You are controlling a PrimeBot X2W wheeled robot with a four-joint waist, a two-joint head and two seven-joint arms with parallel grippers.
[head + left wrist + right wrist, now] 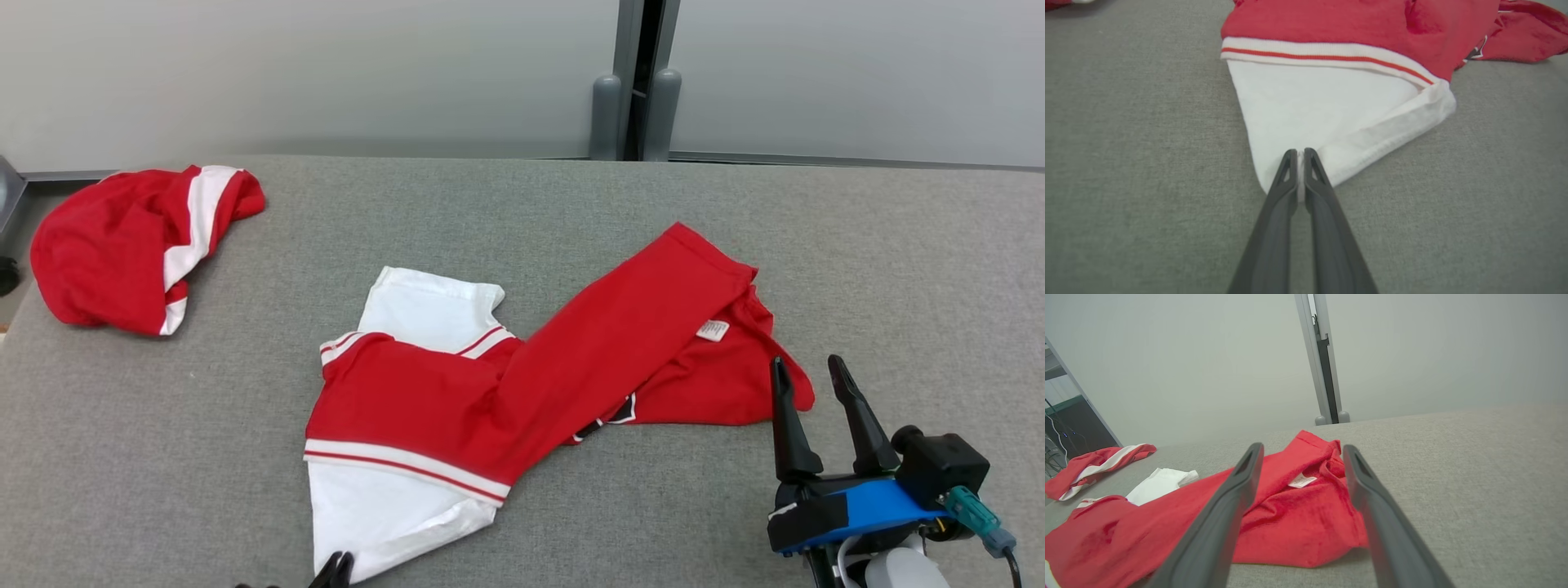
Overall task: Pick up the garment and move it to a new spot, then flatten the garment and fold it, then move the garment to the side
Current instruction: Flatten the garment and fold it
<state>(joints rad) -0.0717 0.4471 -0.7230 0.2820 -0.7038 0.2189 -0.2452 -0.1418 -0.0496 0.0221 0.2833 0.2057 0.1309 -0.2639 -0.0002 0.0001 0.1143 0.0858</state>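
At the far left corner of the grey table [122,457] lay a bunched red cloth [106,253] with white stripes, well apart from everything else. To its right, at the near edge, the left gripper [1300,152] had its two dark fingers pressed almost together, pinching the white near corner of the garment [522,367]; a thin sliver of white fabric showed between the fingers. The garment itself lay crumpled around the middle of the table. From that pinched white corner it widened toward a white trim [408,465] with a red line. Beyond the trim lay a red panel, with another white part poking out on the far side. A long red stretch ran diagonally toward the far right, where a small white label [713,330] faced up on the folded fabric. Right of that, at the near right, the right gripper [806,361] stood with its fingers spread wide and holding nothing. Its tips pointed away toward the far side, just beside the garment's red right end; they were not touching the cloth. Behind the table rose a pale wall [326,73] with a grey post [635,98].
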